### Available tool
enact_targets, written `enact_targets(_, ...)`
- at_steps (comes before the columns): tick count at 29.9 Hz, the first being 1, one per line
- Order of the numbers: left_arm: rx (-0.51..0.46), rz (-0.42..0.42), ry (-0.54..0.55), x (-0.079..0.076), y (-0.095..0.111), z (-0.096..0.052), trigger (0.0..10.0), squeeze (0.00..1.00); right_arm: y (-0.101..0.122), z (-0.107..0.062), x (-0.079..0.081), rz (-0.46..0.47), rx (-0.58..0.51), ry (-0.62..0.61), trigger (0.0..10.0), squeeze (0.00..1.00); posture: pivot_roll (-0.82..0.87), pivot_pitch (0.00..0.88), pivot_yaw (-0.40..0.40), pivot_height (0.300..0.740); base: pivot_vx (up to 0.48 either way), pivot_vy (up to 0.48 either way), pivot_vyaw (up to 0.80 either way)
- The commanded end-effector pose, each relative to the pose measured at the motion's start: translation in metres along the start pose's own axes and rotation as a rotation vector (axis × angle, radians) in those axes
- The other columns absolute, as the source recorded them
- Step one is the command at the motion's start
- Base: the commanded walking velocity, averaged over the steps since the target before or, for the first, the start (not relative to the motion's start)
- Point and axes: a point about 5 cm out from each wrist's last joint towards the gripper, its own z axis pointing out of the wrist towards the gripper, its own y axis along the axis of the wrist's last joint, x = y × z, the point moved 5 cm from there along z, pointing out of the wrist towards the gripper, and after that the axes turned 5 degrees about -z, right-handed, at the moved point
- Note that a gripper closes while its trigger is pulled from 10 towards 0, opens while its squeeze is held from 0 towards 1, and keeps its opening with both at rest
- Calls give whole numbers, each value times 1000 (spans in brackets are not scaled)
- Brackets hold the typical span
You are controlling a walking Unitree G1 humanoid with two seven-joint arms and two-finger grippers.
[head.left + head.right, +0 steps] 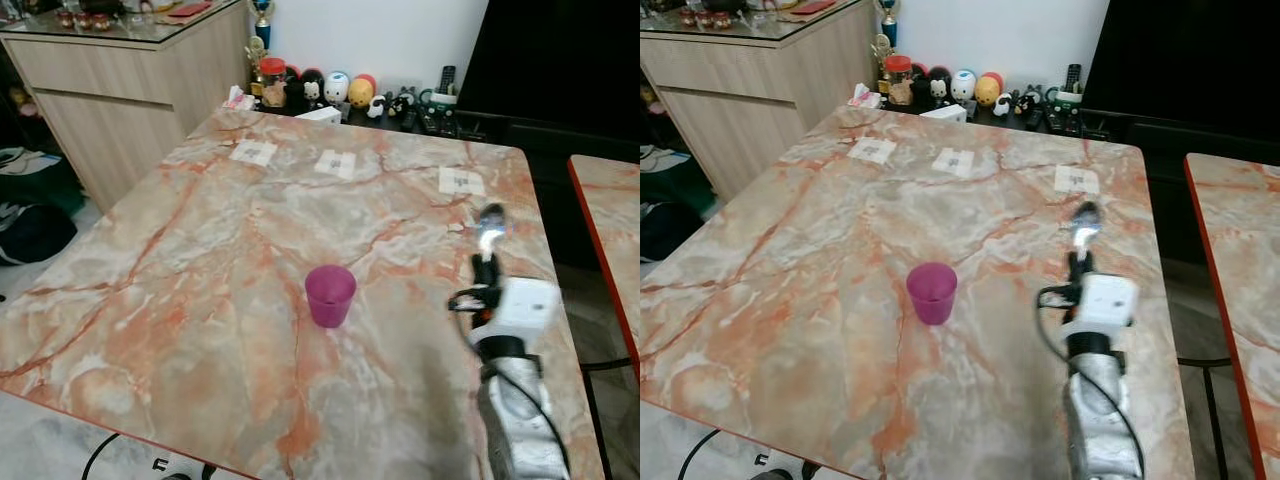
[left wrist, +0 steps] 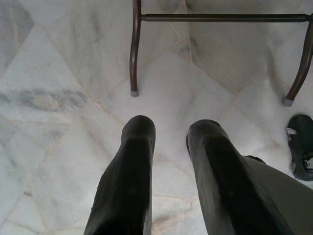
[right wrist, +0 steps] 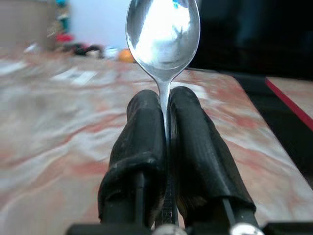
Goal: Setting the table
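My right gripper (image 1: 486,268) is shut on the handle of a metal spoon (image 1: 490,226), whose bowl points away from me over the right side of the marble table (image 1: 200,300). In the right wrist view the spoon (image 3: 163,34) stands out between the two black fingers (image 3: 142,142). A small purple cup (image 1: 329,295) stands upright on the table, left of the gripper and apart from it. My left gripper (image 2: 168,142) hangs open over the floor.
Three small paper tags (image 1: 336,163) lie along the table's far part. Behind it stand toys and jars (image 1: 320,90) and a dark TV (image 1: 560,60). A wooden cabinet (image 1: 120,90) is at far left, a second table (image 1: 610,220) at right. Chair legs (image 2: 134,49) stand on the floor.
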Motion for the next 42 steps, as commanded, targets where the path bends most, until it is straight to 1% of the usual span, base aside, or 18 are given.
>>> enact_targets(1,21,14,4,0,-7,-1,10000,0,3,1,-4,-6,-8,-17,10000,0,44,0,-29,740,0,0,0)
enact_targets(2,23,7,8,0,-8,-1,10000,0,7,1,-9,-1,-9,-35,10000,0,43,0,-32,740,0,0,0)
enact_targets(3,25,7,9,1,-9,-2,10000,0,10,2,-9,-29,-25,-18,10000,0,39,0,-36,740,0,0,0)
enact_targets(6,30,6,10,1,-11,-2,10000,0,12,3,-9,-44,-41,1,10000,0,37,0,-36,740,0,0,0)
enact_targets(7,31,5,10,1,-11,-2,10000,0,13,2,-10,-42,-45,-5,10000,0,37,0,-36,740,0,0,0)
enact_targets(8,34,6,8,0,-13,-2,10000,0,11,2,-14,-21,-38,-33,10000,0,38,0,-38,740,0,0,0)
enact_targets(12,37,8,7,-1,-14,-3,10000,0,12,-1,-19,-48,-50,-86,10000,0,43,0,-40,740,0,0,0)
enact_targets(15,39,4,10,0,-15,-3,10000,0,11,-1,-19,-61,-46,-89,10000,0,43,0,-39,740,0,0,0)
enact_targets(21,46,9,15,1,-16,-3,10000,0,12,0,-26,-77,-44,-120,10000,0,40,0,-39,740,0,0,0)
enact_targets(31,40,1,10,0,-13,-2,10000,0,13,2,-29,-73,-49,-148,10000,0,42,0,-35,740,0,0,0)
enact_targets(42,42,2,8,0,-13,-2,10000,0,11,2,-30,-75,-41,-151,10000,0,43,0,-35,740,0,0,0)
